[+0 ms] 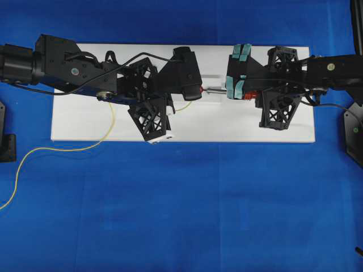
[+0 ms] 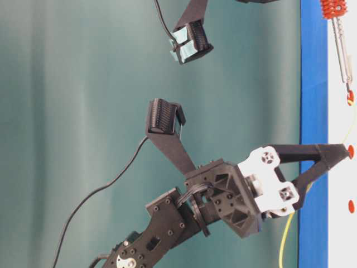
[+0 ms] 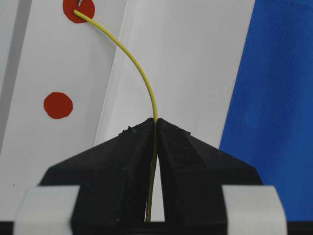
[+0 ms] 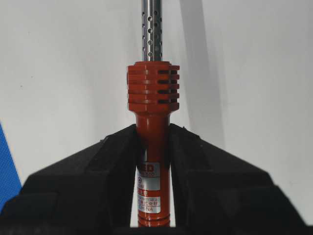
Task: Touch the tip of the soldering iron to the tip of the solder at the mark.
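Note:
My left gripper (image 3: 156, 121) is shut on the solder (image 3: 142, 68), a thin yellow wire that curves up and left from the jaws. Its end lies on a red mark (image 3: 84, 13), where the soldering iron's pointed tip (image 3: 78, 4) meets it. My right gripper (image 4: 152, 129) is shut on the iron's red-orange handle (image 4: 152, 88), and the perforated silver shaft (image 4: 151, 29) points away from it. From overhead, the shaft (image 1: 215, 89) runs left from the right gripper (image 1: 249, 94) to the mark (image 1: 201, 89). The left gripper's fingertips are hidden under its wrist there.
A white board (image 1: 255, 124) lies on blue cloth (image 1: 181, 215). The solder's loose length (image 1: 57, 148) trails off the board to the left edge. A second red mark (image 3: 58, 105) sits below the first. Black cables run along both arms.

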`<state>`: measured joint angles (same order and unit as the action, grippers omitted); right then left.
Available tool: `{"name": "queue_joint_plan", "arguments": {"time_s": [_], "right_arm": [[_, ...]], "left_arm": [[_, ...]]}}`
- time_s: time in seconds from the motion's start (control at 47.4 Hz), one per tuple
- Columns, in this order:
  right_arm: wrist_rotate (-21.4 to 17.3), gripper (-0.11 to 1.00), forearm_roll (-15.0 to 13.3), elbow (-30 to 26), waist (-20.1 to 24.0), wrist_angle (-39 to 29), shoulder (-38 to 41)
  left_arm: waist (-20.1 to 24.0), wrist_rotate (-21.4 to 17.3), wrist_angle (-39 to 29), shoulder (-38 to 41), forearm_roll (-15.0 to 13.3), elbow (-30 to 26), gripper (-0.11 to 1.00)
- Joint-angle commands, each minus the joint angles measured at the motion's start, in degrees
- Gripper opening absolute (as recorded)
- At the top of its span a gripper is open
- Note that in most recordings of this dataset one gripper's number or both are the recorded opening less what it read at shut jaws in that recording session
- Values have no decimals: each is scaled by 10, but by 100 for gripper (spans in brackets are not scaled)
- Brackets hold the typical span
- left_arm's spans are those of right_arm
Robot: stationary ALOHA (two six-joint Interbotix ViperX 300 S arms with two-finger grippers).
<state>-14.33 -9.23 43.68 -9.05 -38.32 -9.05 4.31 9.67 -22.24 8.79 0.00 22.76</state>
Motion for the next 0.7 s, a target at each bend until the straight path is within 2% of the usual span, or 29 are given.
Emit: {"name": "queue_joint_plan", "arguments": {"time_s": [0.0, 0.316, 0.675], "right_arm": [[0, 6, 0, -12, 0, 2, -4], [0, 6, -1, -12, 1, 3, -4], [0, 6, -1, -12, 1, 3, -5]], "left_arm": [[1, 0, 3, -9, 1, -14, 2], [1, -2, -4, -35, 1, -4, 2], [1, 1, -6, -142, 2, 66, 2]]}}
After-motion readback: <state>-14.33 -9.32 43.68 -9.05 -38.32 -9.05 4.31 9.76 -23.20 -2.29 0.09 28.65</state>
